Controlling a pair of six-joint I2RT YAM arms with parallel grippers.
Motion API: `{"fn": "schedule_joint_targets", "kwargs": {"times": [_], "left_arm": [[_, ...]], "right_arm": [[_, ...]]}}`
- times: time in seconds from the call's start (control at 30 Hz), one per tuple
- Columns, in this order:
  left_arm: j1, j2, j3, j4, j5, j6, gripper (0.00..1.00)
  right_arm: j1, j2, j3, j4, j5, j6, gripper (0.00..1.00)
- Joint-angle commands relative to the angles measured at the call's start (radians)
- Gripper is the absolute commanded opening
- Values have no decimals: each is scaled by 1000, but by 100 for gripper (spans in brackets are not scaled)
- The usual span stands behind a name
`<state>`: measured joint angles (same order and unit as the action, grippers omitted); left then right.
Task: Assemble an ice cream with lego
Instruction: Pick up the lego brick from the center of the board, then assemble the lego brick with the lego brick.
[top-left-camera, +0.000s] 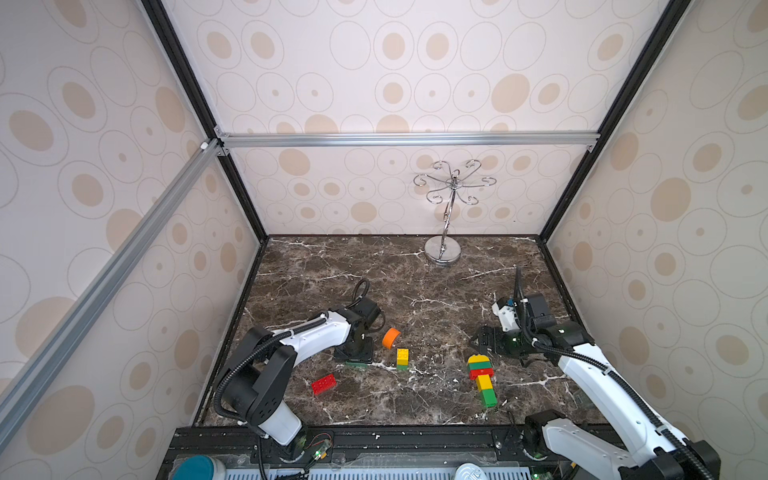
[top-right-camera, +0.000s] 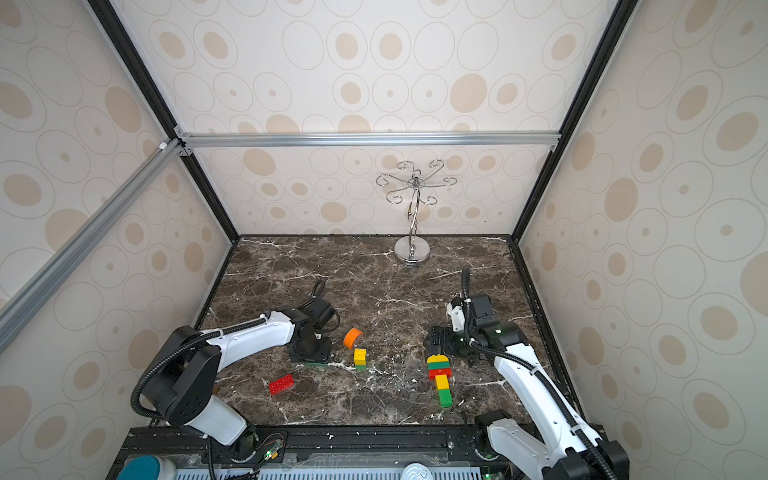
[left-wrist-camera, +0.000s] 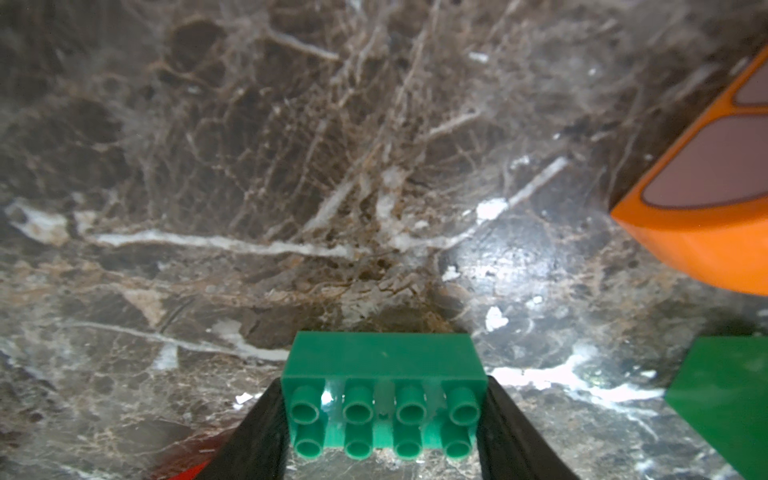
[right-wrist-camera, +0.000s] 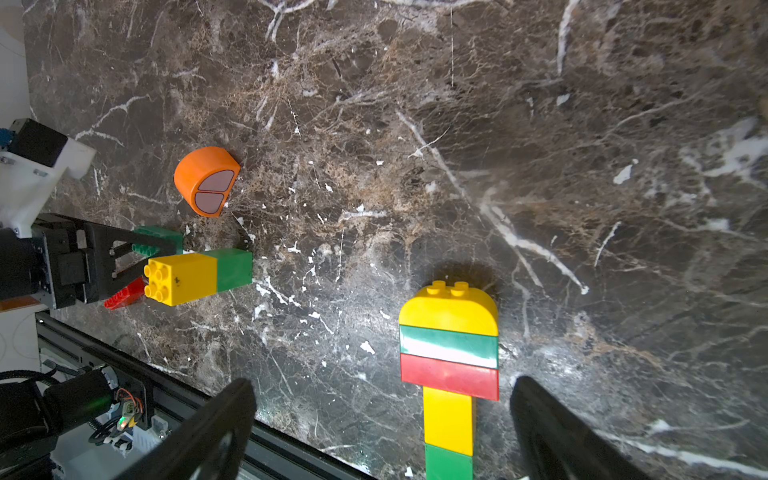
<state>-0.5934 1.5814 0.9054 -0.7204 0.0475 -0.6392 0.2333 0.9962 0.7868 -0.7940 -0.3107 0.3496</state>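
My left gripper (top-left-camera: 354, 358) points down at the marble floor and is shut on an oblong green lego brick (left-wrist-camera: 382, 365); both fingers press its short ends. The brick rests on the floor, studs toward the wrist camera. An orange domed piece (top-left-camera: 391, 337) and a yellow-on-green pair of square bricks (top-left-camera: 402, 359) lie just to its right, and a red oblong brick (top-left-camera: 323, 384) lies nearer the front. My right gripper (right-wrist-camera: 382, 386) is open above a flat-lying stack (right-wrist-camera: 449, 345): yellow dome, green, red, yellow, green. Its fingers hover well above the stack without touching it.
A silver hooked stand (top-left-camera: 443, 249) rises at the back of the floor (top-left-camera: 415, 299). Patterned walls close in on the left, right and back. A black rail (top-left-camera: 374, 436) with the arm bases runs along the front edge.
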Motion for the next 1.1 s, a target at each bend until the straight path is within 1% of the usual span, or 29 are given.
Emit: {"fn": "schedule_joint_targets", "kwargs": {"times": [0.0, 0.1, 0.2, 0.3, 0.4, 0.6, 0.73, 0.8, 0.9, 1.07], "left_arm": [[8, -42, 26, -23, -7, -36, 55], [7, -76, 32, -41, -5, -66, 48], [-1, -113, 72, -87, -8, -89, 42], [-37, -129, 145, -166, -32, -111, 37], [-96, -129, 230, -228, -38, -154, 34], [-224, -82, 384, -287, -28, -265, 30], [-296, -14, 475, -306, -15, -301, 30], [-322, 16, 498, -316, -11, -310, 30], [-345, 49, 519, -320, -13, -321, 30], [-352, 81, 543, -343, -21, -311, 30]], "right_arm": [[-8, -10, -11, -3, 5, -16, 98], [-8, -10, -12, -4, 5, -17, 99], [-8, -8, -12, -1, 2, -17, 99], [-8, -7, -12, -2, 2, -18, 99], [-8, -6, -12, -2, 5, -18, 99], [-8, -12, -14, 1, 7, -17, 98], [-9, -17, -14, 3, 5, -17, 99], [-8, -22, -14, 2, 8, -17, 99], [-8, -32, -15, 3, 10, -14, 98], [-8, -48, -23, 11, 10, -9, 99]]}}
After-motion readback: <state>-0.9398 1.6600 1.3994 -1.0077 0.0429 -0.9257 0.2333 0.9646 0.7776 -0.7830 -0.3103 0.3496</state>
